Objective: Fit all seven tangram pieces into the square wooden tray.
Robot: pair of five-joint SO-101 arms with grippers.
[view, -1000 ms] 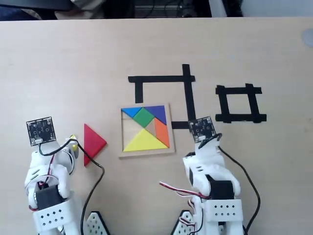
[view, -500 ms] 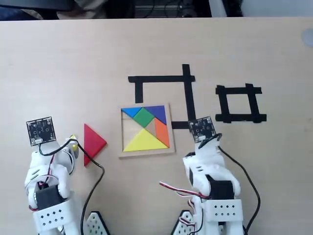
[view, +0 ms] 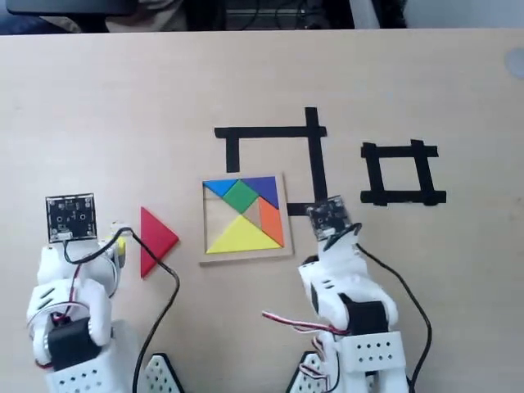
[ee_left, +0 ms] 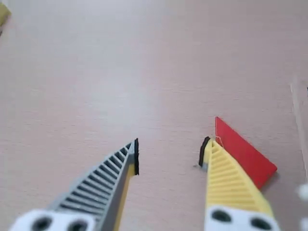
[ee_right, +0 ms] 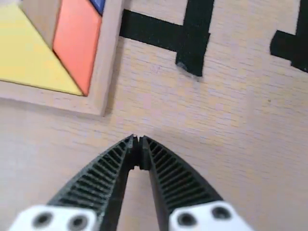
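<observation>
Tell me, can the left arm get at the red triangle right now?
Probably yes: the left gripper is open right beside the red triangle, which lies flat on the table with nothing between.

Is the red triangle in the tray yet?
Out. The red triangle lies on the table beside the wooden tray, not touching it.

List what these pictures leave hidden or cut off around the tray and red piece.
Left wrist view: the red triangle is partly hidden behind the yellow finger of the left gripper; whether they touch cannot be told.
Right wrist view: the wooden tray is cut off by the picture edge.
Left wrist view: a yellowish thing at the corner is cropped, unidentifiable.
</observation>
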